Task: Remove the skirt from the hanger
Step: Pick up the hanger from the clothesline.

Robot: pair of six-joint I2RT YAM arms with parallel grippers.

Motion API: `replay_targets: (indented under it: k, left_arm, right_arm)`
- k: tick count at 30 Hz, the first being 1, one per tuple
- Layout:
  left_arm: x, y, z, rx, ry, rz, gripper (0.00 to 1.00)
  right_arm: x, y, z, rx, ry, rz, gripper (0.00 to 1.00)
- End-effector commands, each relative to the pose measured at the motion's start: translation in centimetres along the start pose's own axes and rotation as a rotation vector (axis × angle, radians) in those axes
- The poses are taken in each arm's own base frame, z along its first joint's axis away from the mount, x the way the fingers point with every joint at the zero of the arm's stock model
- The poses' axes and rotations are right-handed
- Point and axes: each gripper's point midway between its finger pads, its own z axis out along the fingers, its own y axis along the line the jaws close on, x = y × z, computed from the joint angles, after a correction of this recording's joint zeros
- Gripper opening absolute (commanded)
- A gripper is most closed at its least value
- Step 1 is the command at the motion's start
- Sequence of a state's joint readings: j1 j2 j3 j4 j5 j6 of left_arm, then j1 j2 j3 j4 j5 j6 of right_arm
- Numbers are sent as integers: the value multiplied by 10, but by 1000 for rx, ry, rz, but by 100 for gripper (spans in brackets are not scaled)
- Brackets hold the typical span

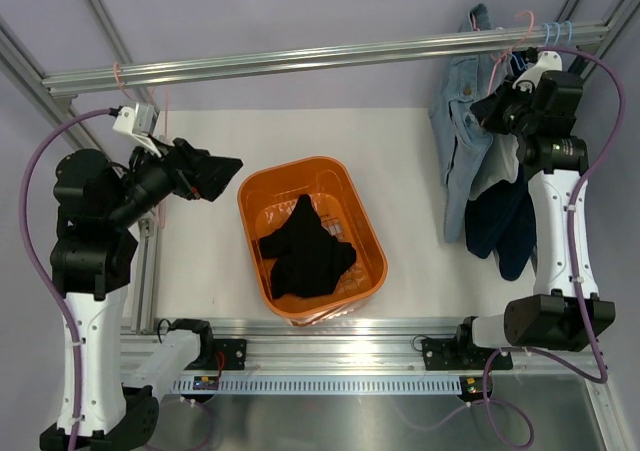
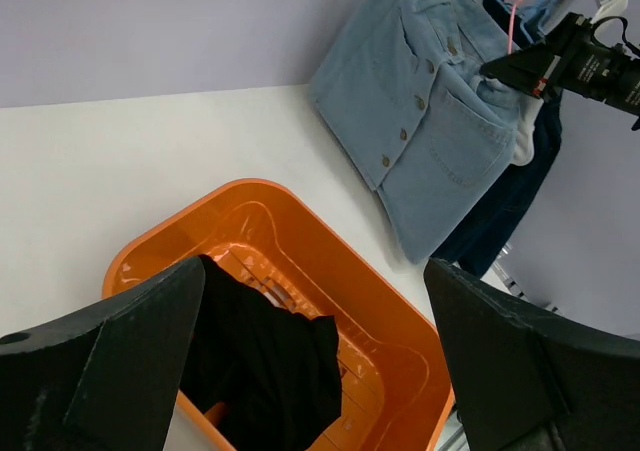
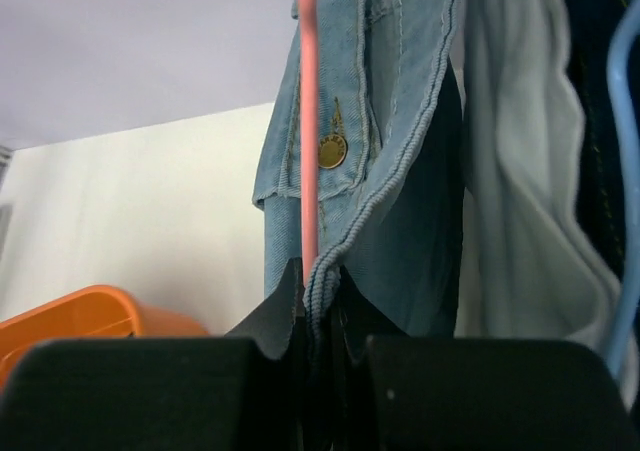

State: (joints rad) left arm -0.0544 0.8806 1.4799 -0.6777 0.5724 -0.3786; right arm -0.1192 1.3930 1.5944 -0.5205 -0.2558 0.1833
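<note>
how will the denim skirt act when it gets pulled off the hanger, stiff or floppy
Likely floppy: the skirt hangs in loose folds from the pink hanger. Being buttoned denim, probably heavyish and not slippery; it may snag on the wire.

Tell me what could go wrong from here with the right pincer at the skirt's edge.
The right pincer appears to pinch the pink hanger wire together with the skirt edge, so a pull may drag the hanger along. The dark jeans and a blue hanger hang right beside the skirt; a tug could snag them.
</note>
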Motion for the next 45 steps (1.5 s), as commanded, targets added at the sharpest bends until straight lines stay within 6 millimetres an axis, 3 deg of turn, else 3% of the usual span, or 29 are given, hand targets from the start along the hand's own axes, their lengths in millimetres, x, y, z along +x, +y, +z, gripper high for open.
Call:
replay_targets:
  k: [1,6,9,10,11,18,21,22,24,25,28,29,30,31,32,34,37,41,45]
  left_arm:
    - [-17,-24,-3,82,-47,25,97]
    - [-13,-32,4,118,-24,38,97]
    - [-10,-43,16,167,19,45,97]
    - [-14,-59,16,209,17,62,97]
    - [-18,-58,21,180,5,75,97]
    - [-25,-98,52,227,33,99,97]
    - [-19,-115,69,243,46,99,97]
    - [-8,-128,78,268,74,102,97]
    - [-9,-137,91,250,41,115,97]
    - [2,-149,101,262,52,130,97]
    - [2,-167,119,253,17,126,97]
    - [12,-171,135,247,38,127,97]
    - [4,-179,136,259,20,122,97]
    - [7,-190,139,274,29,123,97]
    - [22,-191,154,251,66,139,97]
    - [17,-213,154,280,50,153,97]
    - [31,-223,172,265,70,169,97]
    - [34,-233,182,281,77,155,97]
    - [39,-243,190,294,82,150,96]
  right_arm:
    - [-93,65,-65,-217,-302,-119,0]
    - [-99,84,-84,-298,-309,-143,0]
    - [-89,95,-96,-350,-273,-106,0]
    - [-84,100,-101,-379,-256,-96,0]
    - [-79,105,-106,-401,-237,-83,0]
    - [-3,122,-124,-497,46,64,0]
    - [21,131,-140,-525,116,83,0]
    - [26,134,-144,-534,131,85,0]
    - [41,137,-155,-539,173,96,0]
    - [46,140,-159,-556,188,96,0]
    - [64,149,-175,-602,229,100,0]
    - [67,152,-184,-618,233,98,0]
    - [75,151,-185,-619,256,106,0]
    - [78,152,-190,-626,263,105,0]
    - [83,152,-195,-633,271,106,0]
    - [89,155,-202,-654,298,112,0]
    - [94,159,-214,-683,321,117,0]
    - [99,164,-228,-715,345,115,0]
    - [103,166,-230,-726,366,107,0]
